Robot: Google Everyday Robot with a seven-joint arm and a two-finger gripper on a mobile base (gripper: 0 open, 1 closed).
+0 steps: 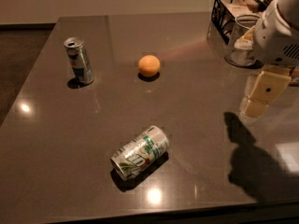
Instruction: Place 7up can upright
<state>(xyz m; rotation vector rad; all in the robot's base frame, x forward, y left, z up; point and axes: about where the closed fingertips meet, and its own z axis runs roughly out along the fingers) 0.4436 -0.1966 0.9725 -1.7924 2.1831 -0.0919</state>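
The 7up can [140,153] lies on its side at lower centre of the dark tabletop [51,171]. The tool [261,97] hangs at the right edge of the frame, well apart from it; it is open. An orange [149,65] sits upper centre, a slim can [79,61] upper left

Kitchen-like: dark counter [196,125], wire basket [219,13], glass [238,45]; tool [255,107] over its right side.

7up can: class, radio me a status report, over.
Gripper hovering at right above table. 7up can on its side near front edge, well apart from gripper. Orange and slim silver-blue can farther back, not between.
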